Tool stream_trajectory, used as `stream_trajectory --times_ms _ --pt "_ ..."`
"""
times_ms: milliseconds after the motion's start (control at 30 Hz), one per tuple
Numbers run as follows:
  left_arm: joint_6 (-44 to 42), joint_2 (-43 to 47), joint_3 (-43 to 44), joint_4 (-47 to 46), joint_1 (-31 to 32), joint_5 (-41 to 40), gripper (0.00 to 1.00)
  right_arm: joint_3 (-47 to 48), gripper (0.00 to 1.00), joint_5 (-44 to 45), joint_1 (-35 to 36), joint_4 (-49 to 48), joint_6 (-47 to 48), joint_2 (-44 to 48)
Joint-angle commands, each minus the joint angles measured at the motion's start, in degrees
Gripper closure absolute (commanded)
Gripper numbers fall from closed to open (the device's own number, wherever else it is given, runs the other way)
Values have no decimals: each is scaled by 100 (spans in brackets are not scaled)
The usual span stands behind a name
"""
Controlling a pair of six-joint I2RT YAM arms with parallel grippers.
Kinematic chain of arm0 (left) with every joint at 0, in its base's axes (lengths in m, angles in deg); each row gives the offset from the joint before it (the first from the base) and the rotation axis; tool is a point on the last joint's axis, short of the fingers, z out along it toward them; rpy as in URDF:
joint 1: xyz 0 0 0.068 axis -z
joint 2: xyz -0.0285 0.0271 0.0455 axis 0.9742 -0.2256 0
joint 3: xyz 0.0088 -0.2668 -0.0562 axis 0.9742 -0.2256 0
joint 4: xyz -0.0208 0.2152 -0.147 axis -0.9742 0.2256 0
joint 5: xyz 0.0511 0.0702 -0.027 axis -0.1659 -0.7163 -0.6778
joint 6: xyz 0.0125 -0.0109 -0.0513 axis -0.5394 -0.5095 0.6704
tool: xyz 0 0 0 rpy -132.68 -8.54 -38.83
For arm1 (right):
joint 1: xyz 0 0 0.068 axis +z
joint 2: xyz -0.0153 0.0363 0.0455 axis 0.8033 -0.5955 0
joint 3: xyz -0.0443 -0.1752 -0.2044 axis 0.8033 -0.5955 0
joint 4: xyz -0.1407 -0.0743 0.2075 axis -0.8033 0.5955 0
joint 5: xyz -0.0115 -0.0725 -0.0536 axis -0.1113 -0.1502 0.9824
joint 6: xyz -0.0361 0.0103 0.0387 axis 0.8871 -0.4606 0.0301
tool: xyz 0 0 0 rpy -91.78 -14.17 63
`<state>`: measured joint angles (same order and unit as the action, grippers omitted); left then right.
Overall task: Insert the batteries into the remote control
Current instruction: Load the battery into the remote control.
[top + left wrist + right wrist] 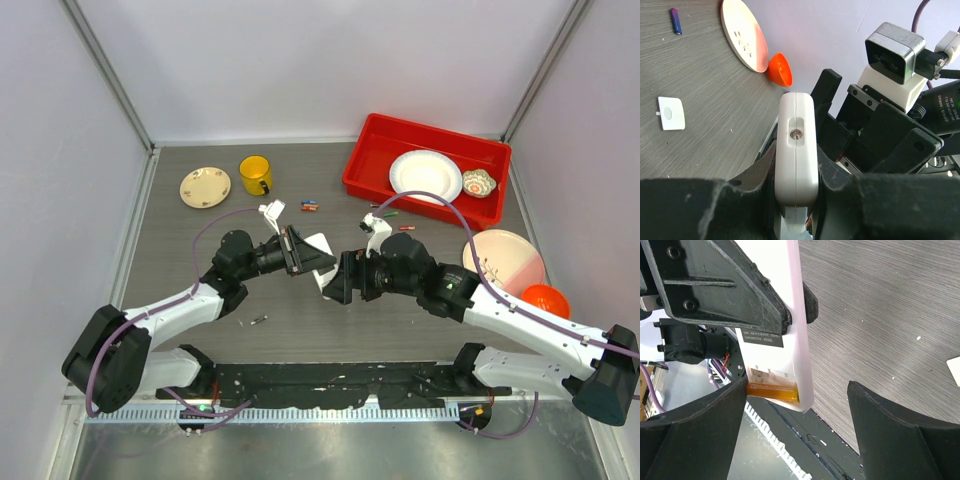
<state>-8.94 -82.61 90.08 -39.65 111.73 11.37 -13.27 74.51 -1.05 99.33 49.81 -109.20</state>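
Left claw (797,169) pinches the flat, smooth white remote control (796,132)

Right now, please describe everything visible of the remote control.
The remote control is a flat white plastic handset, held off the table, clamped edgewise in the left hand. Its back shows a printed label and an open compartment with an orange battery seated. The open right hand straddles that end.

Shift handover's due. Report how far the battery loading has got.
Done: the cover lies off on the table, and one orange battery sits in the open bay of the remote control. In hand: the left tool clamps the remote control; the right tool hangs open beside it, empty. Left: any second cell, which I can't confirm, from the loose batteries, then the cover.
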Motion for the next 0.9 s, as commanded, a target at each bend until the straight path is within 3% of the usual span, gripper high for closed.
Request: stream_trajectory --times_ms 0,867 --pt "128 116 185 -406 22 244 100 28 14 244 -63 84 -1 91" --pt "119 63 168 -423 22 262 100 11 9 200 -55 31 -36 188"
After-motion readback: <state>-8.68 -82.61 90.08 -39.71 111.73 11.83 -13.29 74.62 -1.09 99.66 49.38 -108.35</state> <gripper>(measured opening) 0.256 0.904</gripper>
